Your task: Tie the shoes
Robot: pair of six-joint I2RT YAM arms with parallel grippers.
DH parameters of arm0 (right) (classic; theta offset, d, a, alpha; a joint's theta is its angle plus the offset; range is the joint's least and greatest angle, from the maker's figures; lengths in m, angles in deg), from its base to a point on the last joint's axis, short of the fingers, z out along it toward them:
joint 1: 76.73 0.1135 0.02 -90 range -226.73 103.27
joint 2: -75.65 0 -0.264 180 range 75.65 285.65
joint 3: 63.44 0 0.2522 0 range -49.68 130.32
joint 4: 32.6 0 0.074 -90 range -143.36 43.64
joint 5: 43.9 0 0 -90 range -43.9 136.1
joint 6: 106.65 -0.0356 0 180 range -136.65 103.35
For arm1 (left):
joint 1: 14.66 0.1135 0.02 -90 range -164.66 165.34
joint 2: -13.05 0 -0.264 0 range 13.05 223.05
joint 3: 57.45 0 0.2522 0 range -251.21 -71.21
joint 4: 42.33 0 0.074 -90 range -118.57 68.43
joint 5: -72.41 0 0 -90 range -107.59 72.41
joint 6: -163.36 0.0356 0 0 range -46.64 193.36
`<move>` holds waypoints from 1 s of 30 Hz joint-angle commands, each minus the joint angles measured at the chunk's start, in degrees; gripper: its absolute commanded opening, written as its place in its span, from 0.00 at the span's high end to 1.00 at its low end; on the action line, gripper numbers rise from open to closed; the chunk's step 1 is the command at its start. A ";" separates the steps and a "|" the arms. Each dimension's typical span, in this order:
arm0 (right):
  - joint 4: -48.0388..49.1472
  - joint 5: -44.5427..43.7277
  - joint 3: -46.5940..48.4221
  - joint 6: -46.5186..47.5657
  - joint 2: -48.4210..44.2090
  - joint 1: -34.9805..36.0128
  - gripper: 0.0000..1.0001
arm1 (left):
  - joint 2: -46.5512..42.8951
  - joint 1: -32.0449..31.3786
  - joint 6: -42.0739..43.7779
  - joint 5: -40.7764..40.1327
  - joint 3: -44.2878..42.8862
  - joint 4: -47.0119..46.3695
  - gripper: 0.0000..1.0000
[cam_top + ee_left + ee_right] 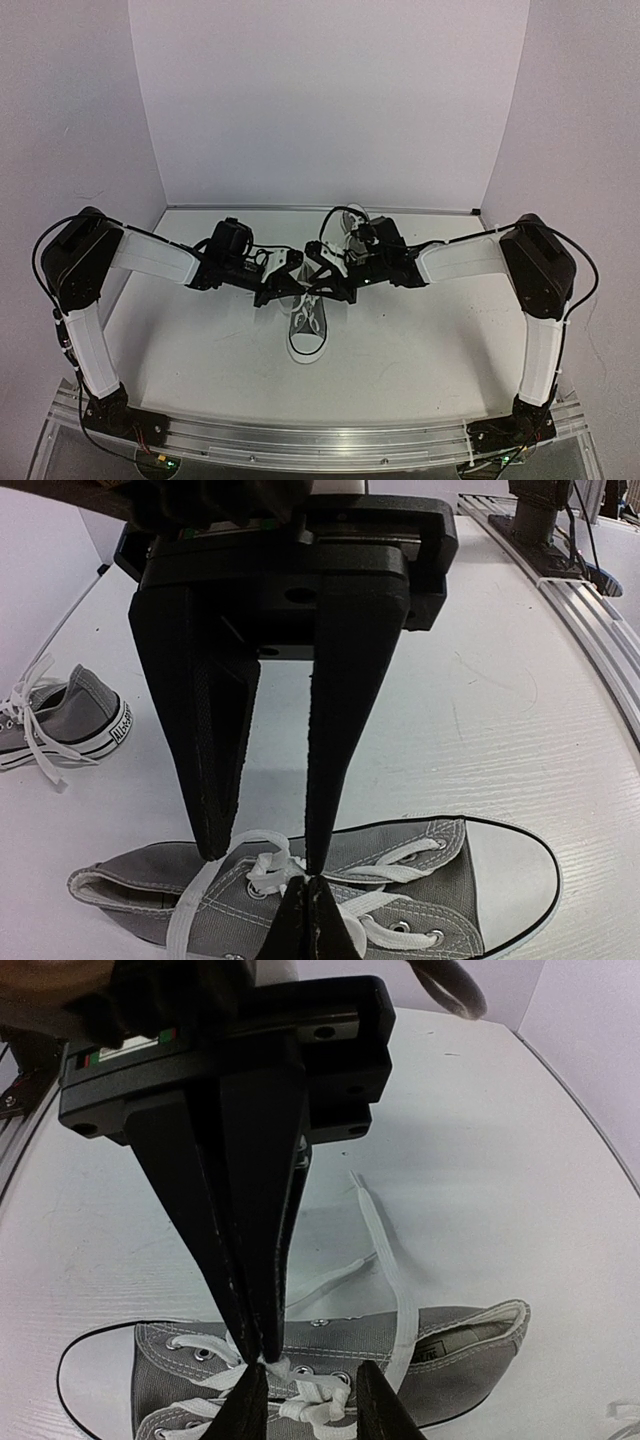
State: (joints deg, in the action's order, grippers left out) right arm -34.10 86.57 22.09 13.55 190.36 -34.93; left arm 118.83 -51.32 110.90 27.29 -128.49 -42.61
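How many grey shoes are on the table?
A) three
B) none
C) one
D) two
D: one grey shoe lies in the middle with its white laces undone, and a second grey shoe sits apart from it, farther back.

The shoes (455, 900) are made of grey canvas cloth, with smooth white rubber toe caps (510, 865); the surface (480, 700) is finished matt white.
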 commanded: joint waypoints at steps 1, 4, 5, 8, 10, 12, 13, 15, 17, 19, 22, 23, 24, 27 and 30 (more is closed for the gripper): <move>-0.16 1.07 1.70 0.65 1.21 0.20 0.73 | 0.65 0.28 0.34 1.43 -0.88 -1.97 1.00; -0.35 1.32 2.05 0.65 1.30 0.28 0.75 | 0.63 0.28 0.34 1.47 -0.97 -1.92 1.00; -0.59 1.45 2.24 0.72 1.35 0.44 0.76 | 0.59 0.26 0.38 1.44 -0.97 -1.94 1.00; -1.62 1.82 2.89 1.15 1.63 0.65 0.78 | 0.64 0.28 0.43 1.40 -1.10 -1.94 1.00; -1.86 1.74 2.97 1.33 1.71 0.77 0.80 | 0.69 0.26 0.43 1.43 -1.16 -1.96 1.00; -2.10 1.55 3.16 1.38 1.84 0.82 0.81 | 0.68 0.28 0.43 1.48 -1.19 -1.95 1.00; -2.46 1.55 3.42 1.41 1.93 0.82 0.82 | 0.71 0.28 0.43 1.54 -1.20 -1.95 1.00; -3.30 1.40 3.97 1.69 2.17 0.93 0.84 | 0.75 0.28 0.45 1.57 -1.24 -2.04 1.00; -3.75 1.13 4.24 1.83 2.45 1.13 0.86 | 0.74 0.25 0.43 1.47 -1.18 -2.13 1.00; -4.07 0.93 4.30 1.98 2.61 1.18 0.87 | 0.73 0.28 0.45 1.44 -1.24 -2.22 1.00; -4.14 0.73 4.19 1.93 2.70 1.17 0.88 | 0.73 0.28 0.52 1.26 -1.34 -2.19 1.00; -4.18 0.62 4.27 1.79 2.77 1.19 0.90 | 0.73 0.28 0.53 1.24 -1.37 -2.14 1.00; -4.23 0.51 4.41 1.64 2.80 1.20 0.93 | 0.71 0.26 0.52 1.17 -1.41 -2.14 1.00; -4.34 -0.17 4.76 0.80 2.73 1.17 1.00 | 0.64 0.28 0.06 0.57 -1.48 -2.14 0.97; -4.74 -1.04 4.93 -0.40 2.31 1.17 1.00 | 0.54 0.39 -1.20 -1.17 -1.68 -1.88 0.87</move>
State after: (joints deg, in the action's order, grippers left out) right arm -38.61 86.49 24.66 14.14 191.99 -34.53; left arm 119.22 -50.93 110.85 27.30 -128.51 -42.69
